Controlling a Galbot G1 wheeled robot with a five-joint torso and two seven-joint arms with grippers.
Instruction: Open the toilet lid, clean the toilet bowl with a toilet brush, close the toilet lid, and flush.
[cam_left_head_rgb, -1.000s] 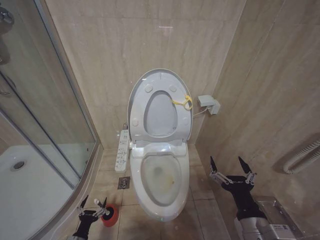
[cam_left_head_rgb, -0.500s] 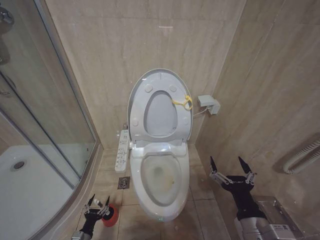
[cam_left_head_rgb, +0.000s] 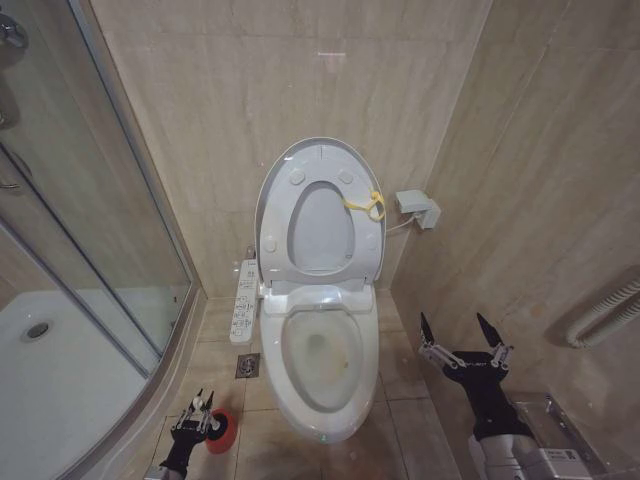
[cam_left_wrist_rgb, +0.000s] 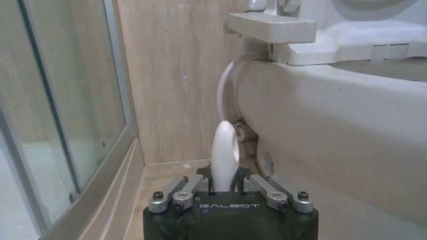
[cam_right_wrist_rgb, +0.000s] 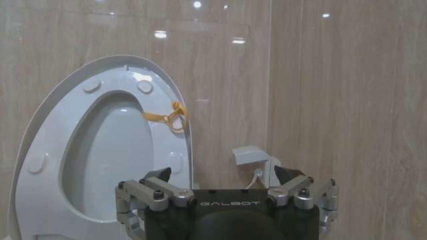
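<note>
The toilet lid (cam_left_head_rgb: 320, 158) stands raised against the back wall with the ring seat (cam_left_head_rgb: 275, 225) up against it and a yellow loop (cam_left_head_rgb: 367, 205) at its rim; the lid (cam_right_wrist_rgb: 113, 150) also appears in the right wrist view. Below it lies the toilet bowl (cam_left_head_rgb: 320, 350), uncovered, with brownish stains inside. My left gripper (cam_left_head_rgb: 203, 408) is low on the floor left of the bowl, over the red holder (cam_left_head_rgb: 222, 432). It (cam_left_wrist_rgb: 225, 181) is closing around the toilet brush's white handle (cam_left_wrist_rgb: 225, 147); the bristle head is hidden. My right gripper (cam_left_head_rgb: 462, 335) hangs open to the right of the bowl, holding nothing (cam_right_wrist_rgb: 223, 175).
A glass shower screen (cam_left_head_rgb: 90, 200) and white shower tray (cam_left_head_rgb: 50, 380) close off the left. A control panel (cam_left_head_rgb: 244, 300) juts from the bowl's left side, above a floor drain (cam_left_head_rgb: 247, 365). A wall box (cam_left_head_rgb: 418, 208) and a hose (cam_left_head_rgb: 605, 315) sit on the right wall.
My left gripper shifted right toward the red holder and its fingers went from spread to partly closed around the brush handle. The right arm stayed still.
</note>
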